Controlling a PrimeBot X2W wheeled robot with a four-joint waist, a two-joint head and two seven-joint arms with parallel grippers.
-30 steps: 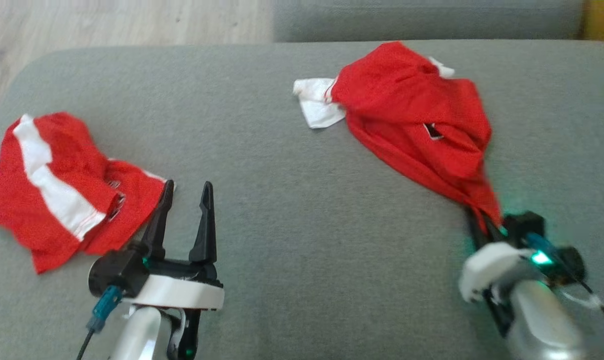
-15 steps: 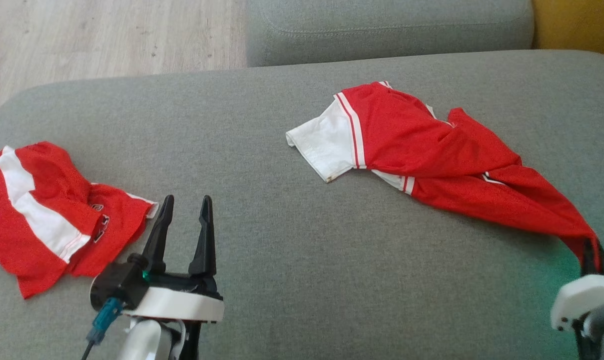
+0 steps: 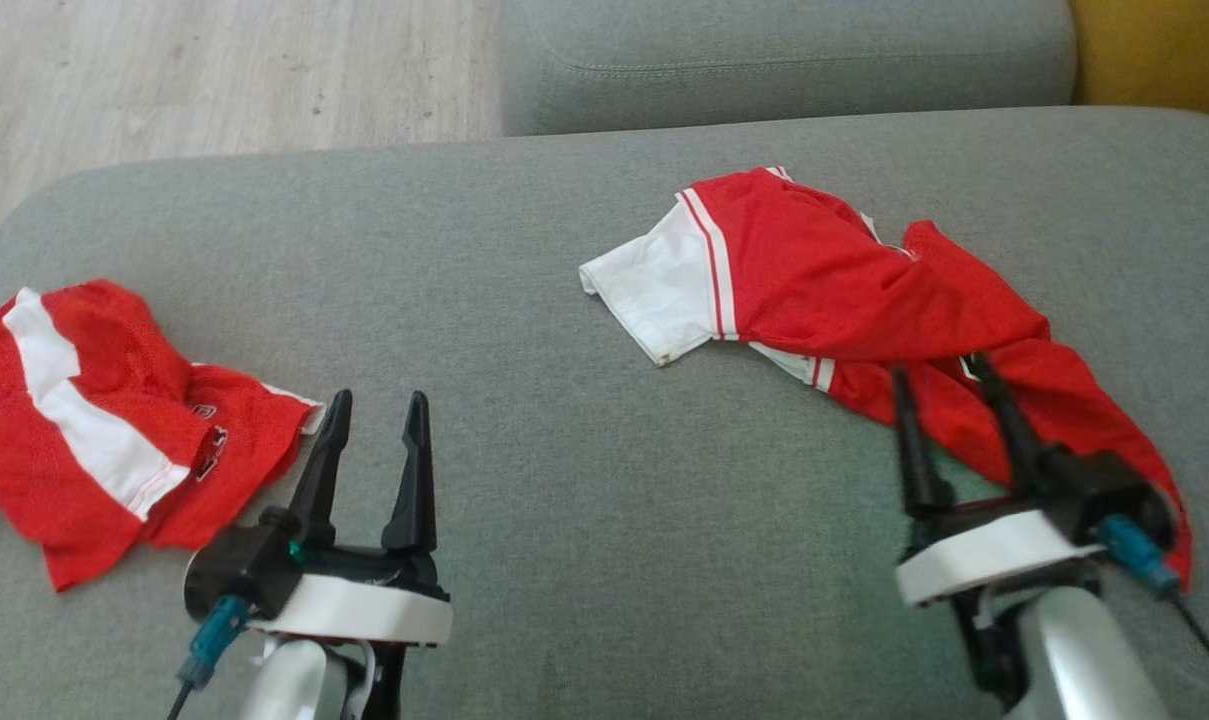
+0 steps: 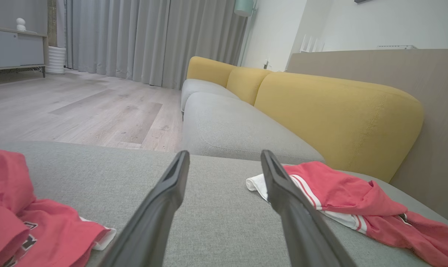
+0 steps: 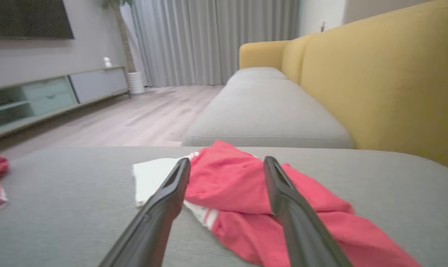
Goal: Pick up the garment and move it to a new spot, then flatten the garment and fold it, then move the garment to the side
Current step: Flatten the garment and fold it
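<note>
While our left gripper (image 3: pixel 379 397) and right gripper (image 3: pixel 939 370) both stand with jaws wide and empty, the red-and-white garment (image 3: pixel 824 280) lies crumpled on the grey sofa seat (image 3: pixel 564 250), its near end under the right gripper. Another red garment (image 3: pixel 84 420) lies at the seat's left end. Beyond we see wooden floor (image 3: pixel 214 70), a yellow backrest (image 4: pixel 338 111) and grey curtains (image 4: pixel 135 37).

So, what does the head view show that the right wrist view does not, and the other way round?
Head view adds the left tool, open. Right wrist view adds curtains, a low cabinet and a dark screen. Both share the right tool, open, the red shirt with its white sleeve, the second red garment and the grey sofa.
</note>
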